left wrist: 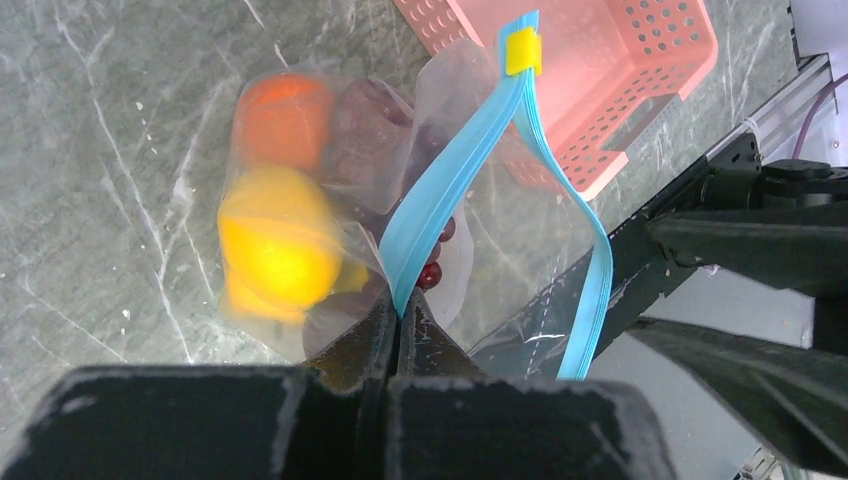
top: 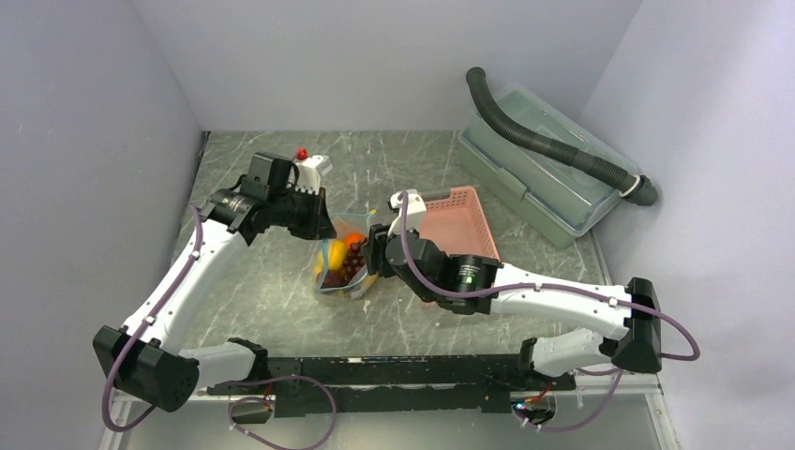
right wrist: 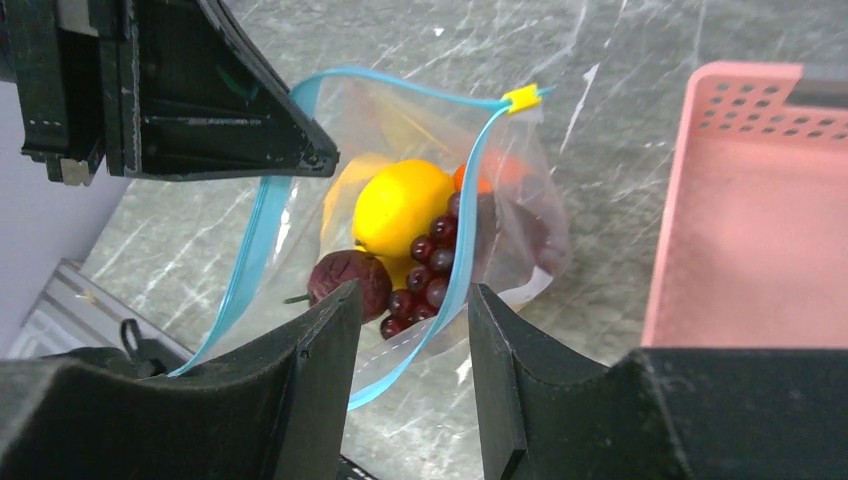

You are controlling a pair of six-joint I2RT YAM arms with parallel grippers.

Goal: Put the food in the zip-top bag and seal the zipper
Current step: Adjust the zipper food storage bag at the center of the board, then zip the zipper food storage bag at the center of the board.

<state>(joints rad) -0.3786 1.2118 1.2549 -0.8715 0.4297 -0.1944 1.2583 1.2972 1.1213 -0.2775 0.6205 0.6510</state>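
Closest to me, the right pincer (right wrist: 408, 330) hangs just beside the near-left corner of the pink basket (right wrist: 745, 250). Its jaws stand well apart and nothing is pinched. One lip of the zipper (right wrist: 473, 200) runs through the gap between them, nearer the basket-side finger. I can't tell whether it touches that finger.

The zip-top bag (right wrist: 530, 240) sits on the tabletop (top: 281, 300) just left of the basket, between the two pincers. Its mouth gapes wide, up toward the right pincer. The two blue lips meet at a small yellow slider (right wrist: 521, 97), and that end of the zipper points at the basket. From there the zipper's long line runs away from the basket, toward the near-left.

Inside the bag I can see a yellow fruit (right wrist: 403, 205), dark purple grapes (right wrist: 425, 270), a reddish-brown round fruit (right wrist: 345, 275) and an orange (left wrist: 283, 118). They are all bunched together against the clear plastic.

A little farther from the basket than the bag, the left pincer (left wrist: 398, 315) is closed tight on the other lip. It nips the blue strip partway along its length, and the slider end stretches off from its tips toward the basket.

Beyond the basket, to its far right, lies a large clear storage box (top: 539, 183) with a dark ribbed hose (top: 553, 145) draped across its lid.
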